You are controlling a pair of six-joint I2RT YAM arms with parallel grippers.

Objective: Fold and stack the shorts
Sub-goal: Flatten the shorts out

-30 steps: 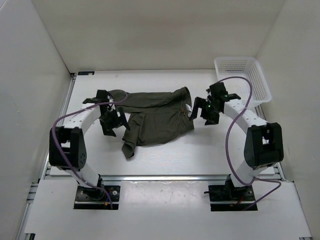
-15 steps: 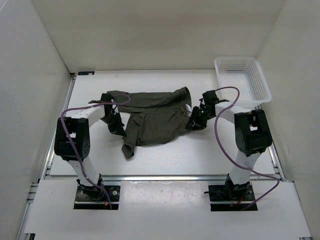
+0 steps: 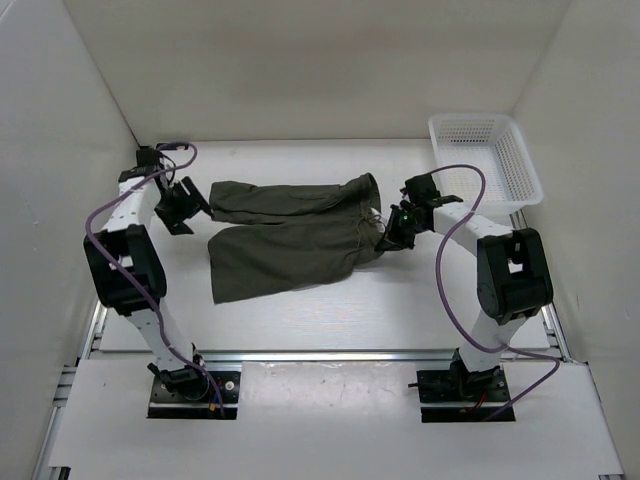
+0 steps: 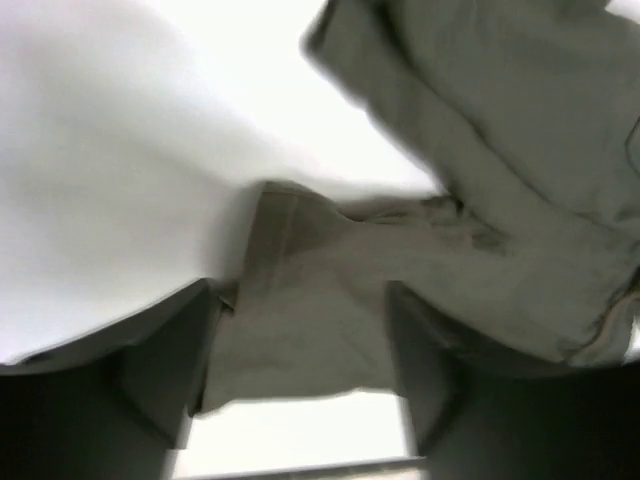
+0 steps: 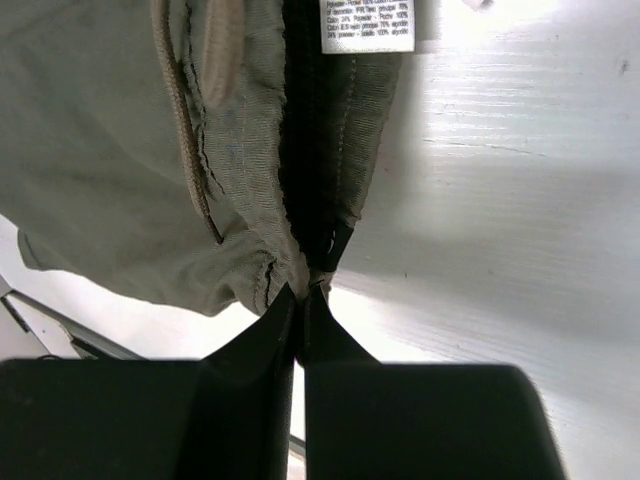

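Right gripper (image 5: 300,292) is pressed together on the gathered waistband of the olive shorts (image 3: 290,235), just below the white care label (image 5: 367,25). Left gripper (image 3: 185,206) stands spread, with a leg hem lying between its fingers (image 4: 165,370). The shorts lie flat mid-desk (image 3: 330,320), long axis running left to right between the two arms: legs nearer the left arm, waistband at the right. From where I stand, any fold needs both ends gripped.

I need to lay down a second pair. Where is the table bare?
Bare: the near strip between the shorts and the front rail, and the back strip up to the wall, left of the basket. Crowded: both ends of the shorts, where the left gripper and right gripper sit.
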